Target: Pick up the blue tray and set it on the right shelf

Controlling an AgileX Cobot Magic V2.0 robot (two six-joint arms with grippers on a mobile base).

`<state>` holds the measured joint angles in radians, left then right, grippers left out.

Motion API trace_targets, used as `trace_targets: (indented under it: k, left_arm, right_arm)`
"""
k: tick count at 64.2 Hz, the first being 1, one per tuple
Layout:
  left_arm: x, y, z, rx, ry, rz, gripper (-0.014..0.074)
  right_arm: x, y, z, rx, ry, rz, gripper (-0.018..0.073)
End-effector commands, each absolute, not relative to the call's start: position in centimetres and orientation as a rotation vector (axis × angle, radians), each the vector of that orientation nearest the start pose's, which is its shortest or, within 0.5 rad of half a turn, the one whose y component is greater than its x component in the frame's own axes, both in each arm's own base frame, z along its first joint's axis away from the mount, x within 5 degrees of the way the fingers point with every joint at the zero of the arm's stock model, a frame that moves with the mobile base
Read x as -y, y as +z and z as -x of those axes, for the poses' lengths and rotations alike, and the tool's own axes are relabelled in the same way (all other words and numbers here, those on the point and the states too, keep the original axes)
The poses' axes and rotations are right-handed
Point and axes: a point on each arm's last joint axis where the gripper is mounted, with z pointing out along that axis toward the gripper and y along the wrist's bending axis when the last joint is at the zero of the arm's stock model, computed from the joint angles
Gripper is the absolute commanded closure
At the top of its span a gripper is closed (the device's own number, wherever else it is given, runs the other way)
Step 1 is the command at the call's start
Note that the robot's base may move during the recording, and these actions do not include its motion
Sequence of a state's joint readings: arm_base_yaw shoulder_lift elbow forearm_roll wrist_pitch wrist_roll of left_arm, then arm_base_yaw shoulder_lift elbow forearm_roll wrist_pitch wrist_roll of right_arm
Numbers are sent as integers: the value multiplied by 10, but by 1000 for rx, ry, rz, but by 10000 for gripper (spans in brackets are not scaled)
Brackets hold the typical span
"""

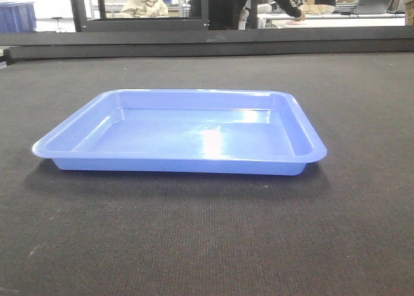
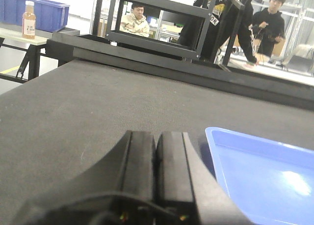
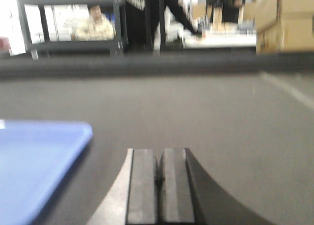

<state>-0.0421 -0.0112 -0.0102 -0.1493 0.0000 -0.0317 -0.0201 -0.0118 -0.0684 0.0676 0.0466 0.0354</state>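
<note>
On the left, the left gripper [image 2: 156,142] sits low over the dark mat [image 2: 73,117], its two jaws pressed together with nothing between them. Just to its right, and not touching it, is a corner of the blue tray [image 2: 265,176]. The tray lies flat and empty in the middle of the mat, untouched. On the far side, the right gripper [image 3: 159,156] is also clenched on nothing, and the tray's other corner lies near it on its left. A dark metal shelf frame shows behind the mat. The task seems to be at its very start, with the reach for the tray not yet made. The next move likely calls for a gripper to open, come in at the flared rim and pinch the low wall.
</note>
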Motion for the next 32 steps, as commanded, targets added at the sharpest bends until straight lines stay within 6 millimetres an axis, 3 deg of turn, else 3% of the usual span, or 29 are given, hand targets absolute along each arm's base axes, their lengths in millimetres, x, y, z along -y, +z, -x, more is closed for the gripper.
trace_targets:
  k: [1, 8, 14, 18, 25, 32]
  left_arm:
    - [2, 268, -44, -1334, -133, 35, 644]
    - [2, 322, -35, -1404, -63, -17, 610]
    - [2, 354, -36, -1486, -67, -15, 515]
    - [2, 364, -46, -1566, -65, -16, 405]
    - [5, 372, -65, -1647, -78, -33, 234]
    - [14, 380, -81, -1670, -148, -112, 169]
  right_arm:
    - [0, 286, -32, -1271, 68, -73, 503]
    - [-1, 329, -19, -1310, 74, -64, 468]
    - [-1, 352, -19, -1338, 76, -61, 312]
    - [-1, 364, -28, -1356, 75, -63, 152]
    - [-1, 369, -48, -1418, 88, -56, -42]
    - [-6, 375, -68, -1480, 143, -17, -65]
